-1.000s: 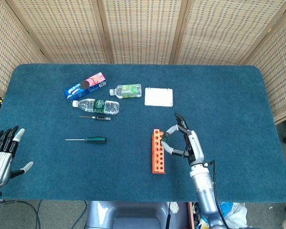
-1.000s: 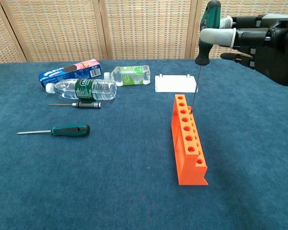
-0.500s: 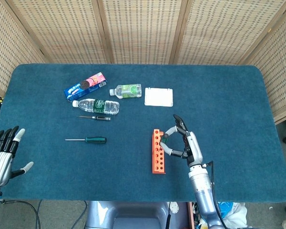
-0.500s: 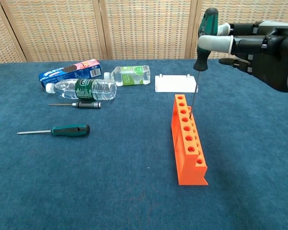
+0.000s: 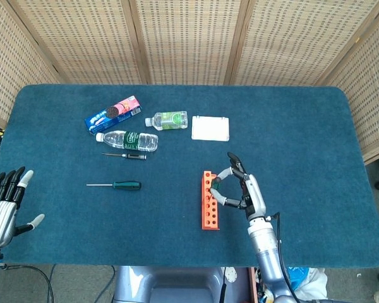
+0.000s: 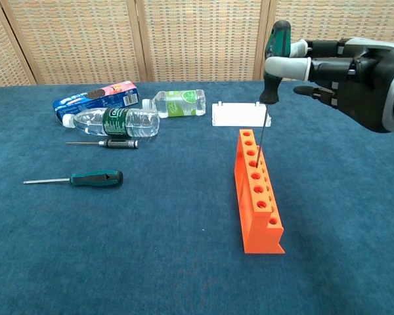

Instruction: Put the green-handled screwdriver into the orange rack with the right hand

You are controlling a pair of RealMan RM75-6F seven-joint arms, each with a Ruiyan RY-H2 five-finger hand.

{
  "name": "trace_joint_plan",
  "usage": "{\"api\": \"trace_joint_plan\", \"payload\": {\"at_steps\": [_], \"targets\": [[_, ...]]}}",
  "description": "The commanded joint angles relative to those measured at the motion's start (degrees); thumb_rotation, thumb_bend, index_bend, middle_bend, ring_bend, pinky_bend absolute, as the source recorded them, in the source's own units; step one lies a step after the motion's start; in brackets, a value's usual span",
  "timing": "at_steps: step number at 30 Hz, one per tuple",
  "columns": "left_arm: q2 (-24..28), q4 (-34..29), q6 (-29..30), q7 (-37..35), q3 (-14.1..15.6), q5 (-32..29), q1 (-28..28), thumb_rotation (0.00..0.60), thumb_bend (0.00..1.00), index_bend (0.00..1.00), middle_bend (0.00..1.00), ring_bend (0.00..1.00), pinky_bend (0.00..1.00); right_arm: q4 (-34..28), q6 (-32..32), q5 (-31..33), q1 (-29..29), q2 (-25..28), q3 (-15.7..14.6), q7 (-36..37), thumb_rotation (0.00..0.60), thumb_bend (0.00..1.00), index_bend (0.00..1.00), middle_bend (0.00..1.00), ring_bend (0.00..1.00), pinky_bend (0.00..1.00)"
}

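While the right hand (image 6: 345, 65) pinches the green-handled screwdriver (image 6: 273, 60) by its handle between thumb and fingers, the tool hangs nearly upright above the orange rack (image 6: 257, 191), handle uppermost and shaft pointing down. In the chest view the thin shaft runs from the handle down to a hole in the far half of the rack, and its tip appears to sit at or just inside that hole; whether it has actually entered cannot be told. The coming move, as judged, turns on one relation: the screwdriver's long axis must line up with the hole's vertical axis, so the hand needs to move left before lowering. The handle leans slightly toward the right of the scene, which could make the tip catch on the hole's rim. In the head view the right hand (image 5: 243, 190) lies just right of the rack (image 5: 209, 200), fingers curled toward it. The left hand (image 5: 4, 208) rests well apart at the near left edge, fingers spread and holding nothing, so the right hand is plainly the nearer one.
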Motion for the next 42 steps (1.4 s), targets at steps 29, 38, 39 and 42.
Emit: {"api": "trace_joint_plan", "payload": {"at_steps": [29, 38, 39, 42], "targets": [[0.0, 0.1, -0.4, -0.2, 0.1, -0.1, -0.1, 0.6, 0.0, 0.0, 0.0, 0.0, 0.0, 2.4, -1.1, 2.3, 2.3, -2.8, 2.2, -2.4, 0.6, 0.25, 0.67, 0.05, 0.0, 0.0], [-0.1, 0.1, -0.5, 0.0, 0.3, 0.1, -0.2, 0.6, 0.0, 0.0, 0.0, 0.0, 0.0, 1.8, -0.8, 2.6, 2.2, -2.4, 2.7, -2.9, 0.6, 0.25, 0.67, 0.05, 0.0, 0.0], [-0.2, 0.1, -0.5, 0.0, 0.3, 0.1, -0.2, 0.6, 0.0, 0.0, 0.0, 0.0, 0.0, 1.7, -0.8, 2.6, 2.2, -2.3, 2.8, -2.9, 0.6, 0.25, 0.67, 0.05, 0.0, 0.0], [-0.2, 0.1, -0.6, 0.1, 0.3, 0.1, -0.2, 0.6, 0.0, 0.0, 0.0, 0.0, 0.0, 1.6, -0.8, 2.6, 2.2, -2.1, 3.0, -2.9, 0.6, 0.25, 0.67, 0.05, 0.0, 0.0]]}}
